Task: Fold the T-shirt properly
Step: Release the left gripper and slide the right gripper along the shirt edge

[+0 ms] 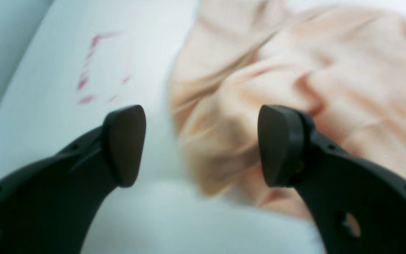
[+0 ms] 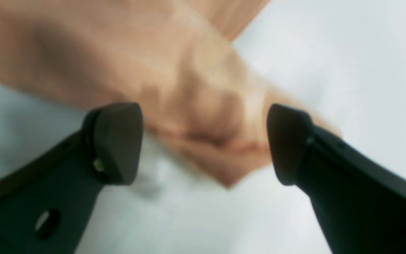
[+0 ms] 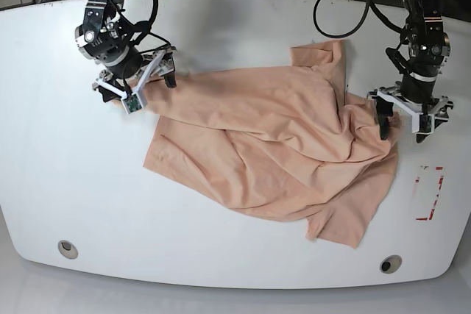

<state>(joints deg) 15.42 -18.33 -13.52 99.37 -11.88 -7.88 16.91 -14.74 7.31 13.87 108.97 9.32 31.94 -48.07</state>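
Right gripper (image 3: 138, 82): jaws wide apart, nothing held, over shirt's corner.
Shirt (image 3: 272, 137): crumpled, spread mid-table (image 3: 66, 182), between both grippers.
Left gripper (image 3: 403, 121): jaws wide, empty, at shirt's edge.
Red marks (image 3: 430, 193): beside shirt.

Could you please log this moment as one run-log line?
T-shirt: crumpled, unfolded on table | left gripper: open at shirt edge | right gripper: open over shirt corner
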